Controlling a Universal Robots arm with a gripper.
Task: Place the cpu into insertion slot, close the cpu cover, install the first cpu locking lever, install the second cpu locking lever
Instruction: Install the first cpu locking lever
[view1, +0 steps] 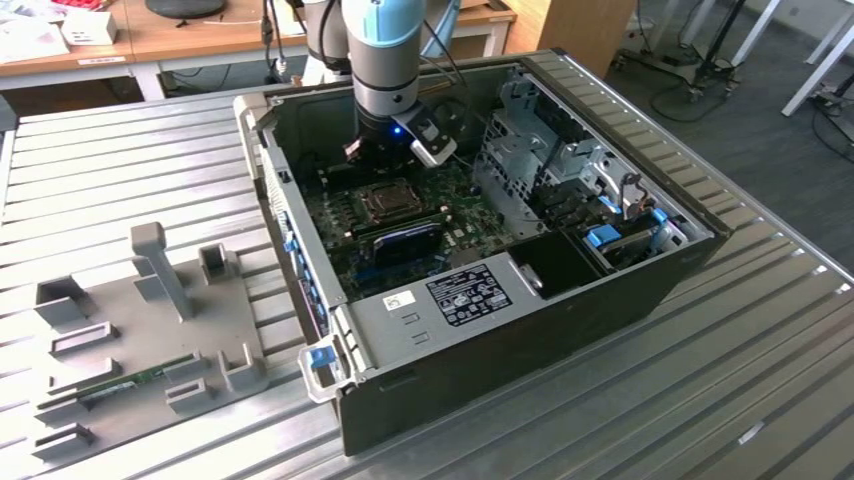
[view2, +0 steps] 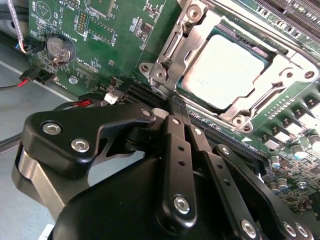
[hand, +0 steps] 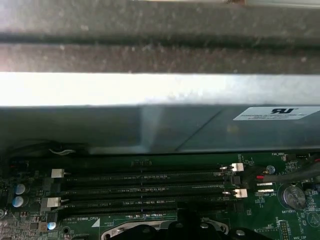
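Observation:
The cpu (view2: 225, 70), a silver-grey square, lies in the insertion slot (view1: 388, 201) of the green motherboard. The cpu cover (view2: 287, 75), a silver frame plate, lies flat around the chip. A thin metal locking lever (view2: 175, 47) runs along the socket's near edge. In the second wrist view my gripper (view2: 176, 107) has its black fingers (view2: 172, 145) pressed together with nothing visible between them. Its tips sit just off the socket's corner, over the memory slots. In the exterior view the gripper (view1: 363, 152) hangs inside the case, just behind the socket.
Long black memory slots (hand: 145, 190) run beside the socket, with the grey case wall (hand: 150, 90) close behind. A coin battery (view2: 59, 49) and red-black wires lie nearby. A drive cage (view1: 547, 150) stands in the right part of the case in the exterior view. A grey fixture tray (view1: 134, 330) lies outside the case.

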